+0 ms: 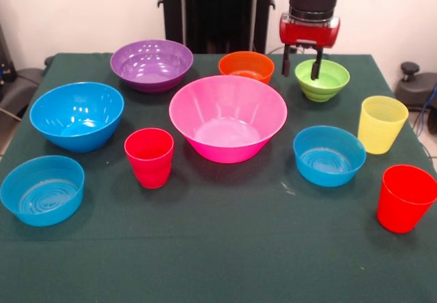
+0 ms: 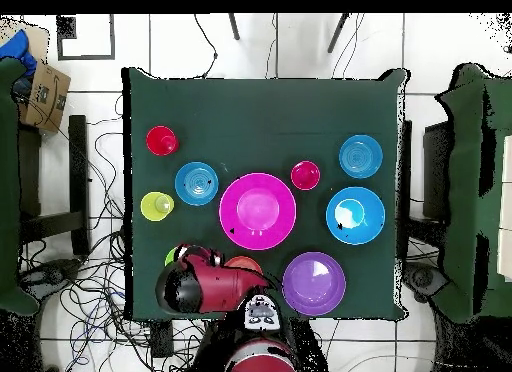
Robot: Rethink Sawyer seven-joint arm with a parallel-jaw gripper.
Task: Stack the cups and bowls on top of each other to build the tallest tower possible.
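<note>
pincer (image 1: pixel 301 65): open, nothing held; two dark fingers hang apart, just above the left rim of the small lime green glossy plastic bowl (image 1: pixel 322 80). Spread and height read as lining up to take that rim.
arm: red and black wrist comes straight down from above; in overhead view its bulk covers most of the lime bowl and part of the small orange round plastic bowl (image 1: pixel 246 65).
orange bowl: just beside the lime one, upright, mouth up.
big pink glossy plastic bowl (image 1: pixel 228 126): table centre, upright, empty. Widest piece.
purple round plastic bowl (image 1: pixel 151 65): far row, apart from orange.
blue bowls: large deep one (image 1: pixel 76 115), shallow one (image 1: pixel 42 190) at near corner, shallow one (image 1: pixel 329 155) by the cups. All upright, none touching.
cups: red tapered plastic tumbler (image 1: pixel 149 157) just beside pink bowl; second red tumbler (image 1: pixel 405 198) at near edge; yellow tapered plastic tumbler (image 1: pixel 382 124) between it and the lime bowl. All upright, mouths up.
tower: none yet; every piece separate on the dark green cloth table (image 1: pixel 218 262). Spread layout leaves the pincer room round each rim.
hidden: fingertip-to-rim contact unclear, tips overlap the bowl in front view. Front view cuts the upper arm at top edge.
</note>
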